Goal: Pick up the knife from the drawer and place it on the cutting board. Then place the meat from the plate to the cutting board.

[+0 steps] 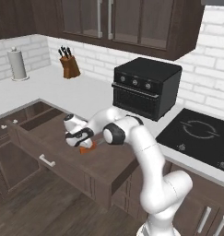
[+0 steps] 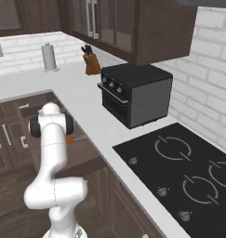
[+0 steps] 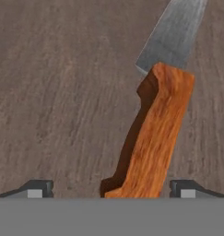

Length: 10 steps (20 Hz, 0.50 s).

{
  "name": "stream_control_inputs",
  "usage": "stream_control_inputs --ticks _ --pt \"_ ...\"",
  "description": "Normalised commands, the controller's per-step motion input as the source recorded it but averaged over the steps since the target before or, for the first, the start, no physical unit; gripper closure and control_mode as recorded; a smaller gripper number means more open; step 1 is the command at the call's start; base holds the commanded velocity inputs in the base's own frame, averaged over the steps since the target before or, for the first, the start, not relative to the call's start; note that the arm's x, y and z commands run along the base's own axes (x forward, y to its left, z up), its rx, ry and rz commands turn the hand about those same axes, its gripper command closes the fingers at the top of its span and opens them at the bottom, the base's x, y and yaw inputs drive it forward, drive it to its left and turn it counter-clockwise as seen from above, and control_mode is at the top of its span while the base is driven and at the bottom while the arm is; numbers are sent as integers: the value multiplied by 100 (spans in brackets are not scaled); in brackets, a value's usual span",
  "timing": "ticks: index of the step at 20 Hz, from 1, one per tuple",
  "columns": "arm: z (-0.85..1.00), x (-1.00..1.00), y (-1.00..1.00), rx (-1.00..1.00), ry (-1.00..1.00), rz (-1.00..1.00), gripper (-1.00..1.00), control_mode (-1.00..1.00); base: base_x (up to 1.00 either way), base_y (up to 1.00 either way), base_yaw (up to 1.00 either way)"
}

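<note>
Fingers [image 3: 187, 188] spread astride knife [image 3: 155, 133], blade pointing away

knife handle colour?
Bright orange with a wood-grain pattern; the knife handle shows best in the hand view.

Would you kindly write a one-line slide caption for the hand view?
Open gripper poised over the orange-handled knife lying on the drawer floor, one fingertip on each side of the handle.

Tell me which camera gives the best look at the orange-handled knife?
The hand view: the knife lies close up, handle and blade both clear, on the drawer floor. The left base view shows an orange bit under the gripper; the right, a sliver.
</note>
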Motion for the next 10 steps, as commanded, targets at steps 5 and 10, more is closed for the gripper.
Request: stream_control_inputs --ticks 5,10 --pt "-27 0 -6 -1 0 0 -100 -100 0 0 0" --pt "-32 2 -37 0 1 -1 -100 -100 0 0 0"
